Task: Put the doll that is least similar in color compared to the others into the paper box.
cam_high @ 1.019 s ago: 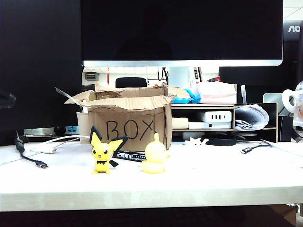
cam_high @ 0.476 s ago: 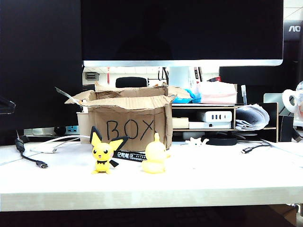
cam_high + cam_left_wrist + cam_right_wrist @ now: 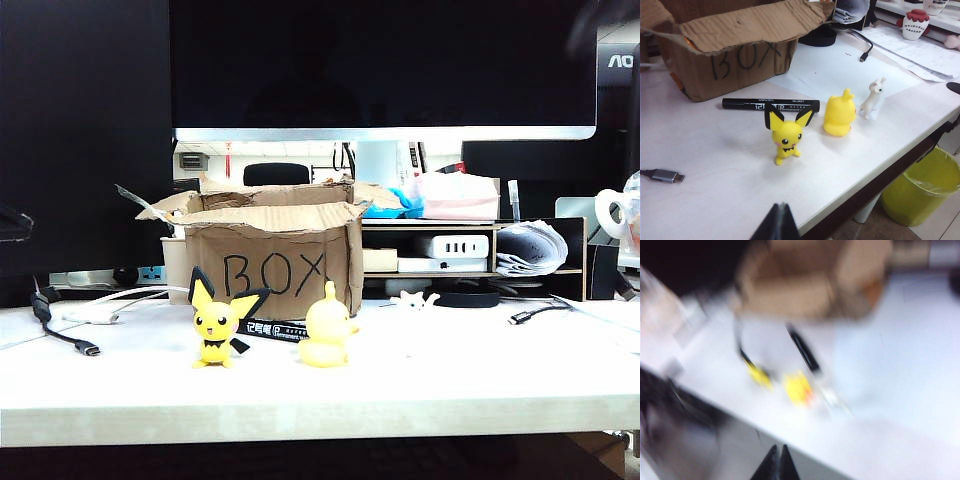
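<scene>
The doll (image 3: 872, 97), small and white with pointed ears, stands on the white table beside the plain yellow duck doll (image 3: 840, 114); in the exterior view the doll (image 3: 413, 299) is right of the paper box (image 3: 272, 258). The paper box (image 3: 735, 50) is brown, open-topped and marked "BOX". My left gripper (image 3: 781, 206) is shut and empty, hovering near the table's front edge, well short of the dolls. The right wrist view is motion-blurred: my right gripper (image 3: 777, 447) is shut and empty above the table edge, with the doll (image 3: 837, 399) a pale smear ahead of it.
A yellow black-eared mouse doll (image 3: 786, 132) stands in front of a black marker (image 3: 770, 104). A USB cable end (image 3: 662, 175) lies near the left side. A green bin (image 3: 925, 190) sits below the table edge. A monitor (image 3: 385, 65) and shelf clutter stand behind the box.
A dark blur has appeared at the upper right corner of the exterior view. The dark shape at the left edge sank a little. Dolls and box have not moved.
</scene>
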Action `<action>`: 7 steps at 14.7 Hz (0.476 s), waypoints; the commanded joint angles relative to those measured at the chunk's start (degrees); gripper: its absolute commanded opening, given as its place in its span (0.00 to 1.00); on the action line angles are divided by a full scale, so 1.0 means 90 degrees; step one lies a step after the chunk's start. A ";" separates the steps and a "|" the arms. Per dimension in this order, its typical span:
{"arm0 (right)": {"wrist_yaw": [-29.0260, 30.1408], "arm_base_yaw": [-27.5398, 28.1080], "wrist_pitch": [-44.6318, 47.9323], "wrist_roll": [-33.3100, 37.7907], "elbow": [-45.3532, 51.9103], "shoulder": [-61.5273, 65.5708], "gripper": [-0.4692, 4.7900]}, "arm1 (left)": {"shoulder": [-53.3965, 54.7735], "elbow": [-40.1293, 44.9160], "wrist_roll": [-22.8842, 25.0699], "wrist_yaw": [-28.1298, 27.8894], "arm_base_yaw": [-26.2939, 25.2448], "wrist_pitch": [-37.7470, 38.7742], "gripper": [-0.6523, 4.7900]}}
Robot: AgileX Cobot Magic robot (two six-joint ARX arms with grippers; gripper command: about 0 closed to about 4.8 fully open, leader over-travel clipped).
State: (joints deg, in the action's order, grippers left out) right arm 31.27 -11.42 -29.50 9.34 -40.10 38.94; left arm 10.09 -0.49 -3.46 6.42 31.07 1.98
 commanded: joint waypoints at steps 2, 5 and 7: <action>-0.0542 -0.0493 -0.1107 -0.1273 -0.1435 0.2667 0.09 | 0.0005 -0.0005 0.0002 0.0002 -0.0005 -0.0090 0.11; -0.1015 -0.1069 -0.1948 -0.1698 -0.2688 0.4515 0.09 | 0.0005 -0.0005 0.0002 0.0002 -0.0005 -0.0087 0.11; -0.1790 -0.1542 -0.2630 -0.2106 -0.3534 0.5544 0.09 | 0.0012 -0.0005 0.0002 0.0002 -0.0005 -0.0087 0.11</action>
State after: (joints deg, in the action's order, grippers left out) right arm 17.98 -24.16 -50.72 -7.92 -69.80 86.91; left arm 10.20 -0.49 -3.49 6.39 31.07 1.98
